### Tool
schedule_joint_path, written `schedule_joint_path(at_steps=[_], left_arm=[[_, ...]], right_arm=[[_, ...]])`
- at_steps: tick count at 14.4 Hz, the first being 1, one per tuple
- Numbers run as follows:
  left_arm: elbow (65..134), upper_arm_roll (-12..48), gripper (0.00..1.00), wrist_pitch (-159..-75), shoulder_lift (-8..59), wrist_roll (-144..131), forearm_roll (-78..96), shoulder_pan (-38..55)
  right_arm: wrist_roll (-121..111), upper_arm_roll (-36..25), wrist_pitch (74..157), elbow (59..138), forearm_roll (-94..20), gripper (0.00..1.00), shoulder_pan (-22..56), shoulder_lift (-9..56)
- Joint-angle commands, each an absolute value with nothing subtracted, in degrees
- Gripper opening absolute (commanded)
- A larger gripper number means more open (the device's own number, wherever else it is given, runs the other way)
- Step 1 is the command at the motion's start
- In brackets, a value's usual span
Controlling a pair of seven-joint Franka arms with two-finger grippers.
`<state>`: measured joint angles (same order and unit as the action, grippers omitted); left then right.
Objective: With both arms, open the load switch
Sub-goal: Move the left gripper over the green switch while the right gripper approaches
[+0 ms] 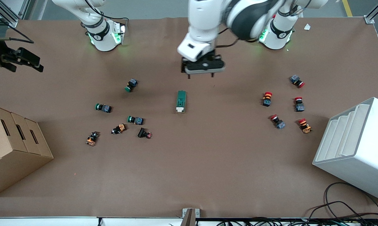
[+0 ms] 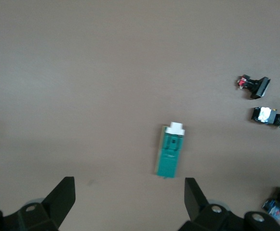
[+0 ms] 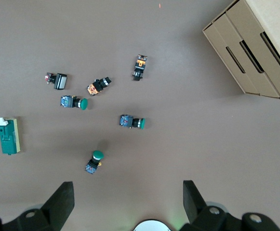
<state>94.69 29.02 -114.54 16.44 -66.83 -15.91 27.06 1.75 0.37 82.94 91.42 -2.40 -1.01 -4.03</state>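
Observation:
The load switch [image 1: 181, 101] is a dark-green block lying flat mid-table, its white lever end nearest the front camera. It also shows in the left wrist view as the load switch [image 2: 170, 151] and in the right wrist view as the load switch [image 3: 7, 136]. My left gripper [image 1: 200, 75] hangs open and empty over bare table just off the switch's green end, with its fingers [image 2: 65, 195] wide apart. My right gripper [image 3: 128, 195] is open and empty, high over the table beside the right arm's base [image 3: 152, 226].
Several green-capped and black push buttons [image 1: 132, 84] lie toward the right arm's end, and several red-capped ones [image 1: 267, 98] toward the left arm's end. A cardboard box [image 1: 13, 141] and a white stepped rack [image 1: 355, 147] stand at the table's two ends. Cables [image 1: 349, 210] trail off the front edge.

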Motion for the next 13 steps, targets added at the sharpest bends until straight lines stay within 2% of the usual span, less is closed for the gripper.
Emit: schedule_joint_path(at_steps=[1,6,9,13], left_arm=[[98.1,28.9,0.99,-119.4,19.5,-77.7,-24.0,31.6],[102.6,29.0,0.99,-124.7,27.9,-98.3,-45.0,39.5],[104.1,29.0,0.99,-124.9,33.0,-111.3,-59.1,42.2],[106.3,29.2,0.99,-125.0,38.1,-124.6,-75.1,43.6]], right_arm=[[1.8,0.4,84.1,90.9,-3.3,1.0,-1.7,-2.6],[3.5,0.8,83.6,91.5,-2.1,1.0,1.0,-0.1],[22.1,1.0,84.1,91.6,-3.7,1.0,4.1,2.0],[46.3,1.0,87.6,90.8,-10.6,1.0,10.7,8.4]])
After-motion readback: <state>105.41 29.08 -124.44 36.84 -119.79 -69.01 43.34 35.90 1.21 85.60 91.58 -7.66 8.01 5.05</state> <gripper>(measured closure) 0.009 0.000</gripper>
